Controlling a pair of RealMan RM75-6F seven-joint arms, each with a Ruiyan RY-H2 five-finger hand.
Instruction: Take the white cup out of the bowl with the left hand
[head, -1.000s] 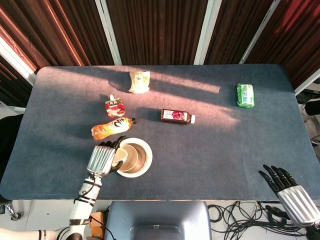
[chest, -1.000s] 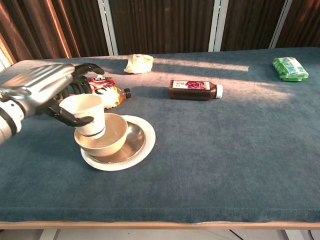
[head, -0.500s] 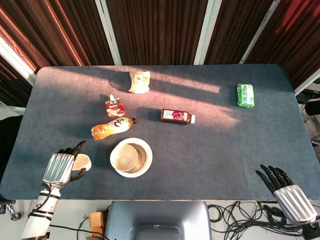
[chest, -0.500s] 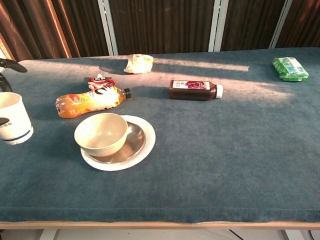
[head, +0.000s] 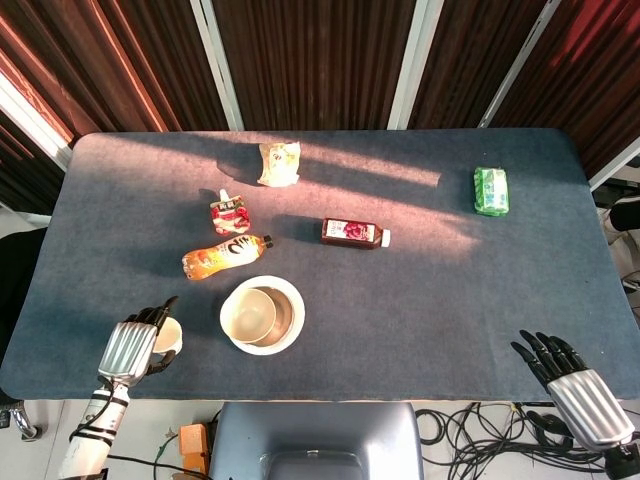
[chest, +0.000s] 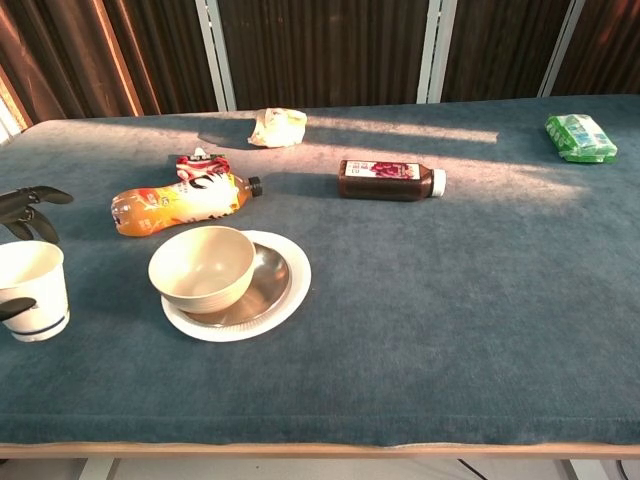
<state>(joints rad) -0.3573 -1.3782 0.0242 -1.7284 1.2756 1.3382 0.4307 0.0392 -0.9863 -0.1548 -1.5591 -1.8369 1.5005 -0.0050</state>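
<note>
The white cup (head: 169, 335) (chest: 33, 291), with a blue band near its base, stands upright on the cloth at the front left, well left of the bowl. My left hand (head: 129, 350) is wrapped around it from the left. In the chest view only its dark fingers (chest: 27, 199) behind the cup and a thumb tip low on the cup's side show. The beige bowl (head: 251, 313) (chest: 200, 265) sits empty on a white plate (head: 293, 318) (chest: 287, 291). My right hand (head: 572, 383) hangs off the table's front right corner, fingers apart, holding nothing.
An orange drink bottle (head: 225, 256) (chest: 175, 203) and a red pouch (head: 230, 214) (chest: 199, 166) lie behind the bowl. A dark juice bottle (head: 352, 233) (chest: 390, 181) lies mid-table. A crumpled wrapper (head: 279, 162) (chest: 277, 126) is further back, a green packet (head: 490, 190) (chest: 580, 137) far right.
My left hand lifted the cup out of the bowl, carried it left toward the table's front corner, and has lowered it onto the cloth. The right hand barely moved.
</note>
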